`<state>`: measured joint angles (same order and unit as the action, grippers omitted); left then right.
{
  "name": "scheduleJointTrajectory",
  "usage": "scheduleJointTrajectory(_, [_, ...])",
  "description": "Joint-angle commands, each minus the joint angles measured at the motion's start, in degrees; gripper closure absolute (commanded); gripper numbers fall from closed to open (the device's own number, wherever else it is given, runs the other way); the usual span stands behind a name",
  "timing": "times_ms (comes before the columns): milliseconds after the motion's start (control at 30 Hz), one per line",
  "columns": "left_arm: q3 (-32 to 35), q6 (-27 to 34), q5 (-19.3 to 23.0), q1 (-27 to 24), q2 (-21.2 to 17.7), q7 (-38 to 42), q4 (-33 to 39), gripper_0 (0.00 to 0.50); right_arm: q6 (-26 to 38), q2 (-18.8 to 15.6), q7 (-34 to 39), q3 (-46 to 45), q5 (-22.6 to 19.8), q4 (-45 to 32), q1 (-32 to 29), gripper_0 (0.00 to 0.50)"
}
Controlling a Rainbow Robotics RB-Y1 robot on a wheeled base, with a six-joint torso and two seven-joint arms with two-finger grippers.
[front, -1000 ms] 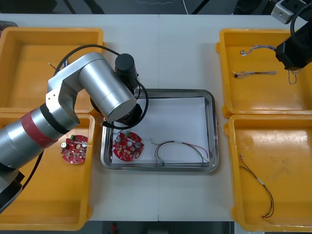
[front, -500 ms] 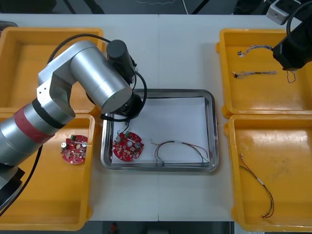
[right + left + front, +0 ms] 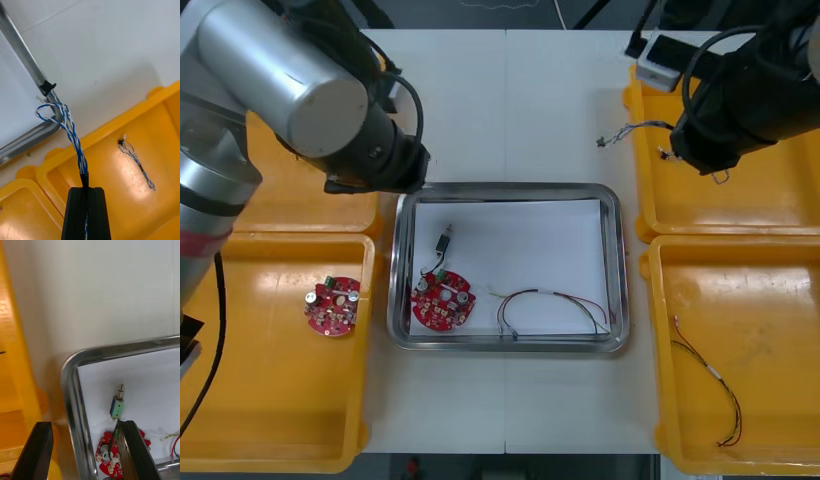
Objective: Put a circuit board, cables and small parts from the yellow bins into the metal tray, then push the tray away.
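Above table (image 3: 510, 100), right gripper (image 3: 85, 189) pinches twisted cable (image 3: 71, 138); left gripper (image 3: 84, 423) hovers spread.

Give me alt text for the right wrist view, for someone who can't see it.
The right gripper is shut on a twisted blue and white cable, whose looped end with a black connector shows against the corner rim of the metal tray. A second blue and white cable lies in the yellow bin beyond.

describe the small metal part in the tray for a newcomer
Find the metal tray between the yellow bins. Near its left wall, beyond the red circuit board, lies the small metal part: a short greenish block with a pin, unlike the thin cable.
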<state>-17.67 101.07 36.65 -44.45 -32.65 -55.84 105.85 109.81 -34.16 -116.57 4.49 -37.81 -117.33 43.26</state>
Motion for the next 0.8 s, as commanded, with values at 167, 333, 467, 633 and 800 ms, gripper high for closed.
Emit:
scheduleJointTrajectory(167, [8.79,1.24,2.28,-2.92,-5.49,-8.15,-3.55,0.0,0.19,2.79,-1.47,10.71,-0.6,-1.59,3.94,0.5])
scheduleJointTrajectory(333, [8.97,0.97,-0.27,-5.56,-6.55,-8.85,-9.0,0.0,0.19,2.79,-1.56,18.36,0.81,-1.15,4.11,0.5])
scheduleJointTrajectory(467, [8.97,-0.26,-1.06,-8.72,-6.9,-9.2,-15.94,0.0,-0.13,4.11,-1.73,22.93,0.9,2.81,4.29,0.5])
scheduleJointTrajectory(633, [9.32,-3.07,-1.67,-12.24,-7.25,-9.91,-23.85,0.0,-5.49,6.22,-2.17,26.09,0.99,7.64,4.55,0.5])
scheduleJointTrajectory(800, [10.46,-7.11,-3.43,-14.79,-7.25,-12.81,-31.5,0.0,-11.82,7.89,-2.52,28.11,1.87,12.56,4.73,0.5])
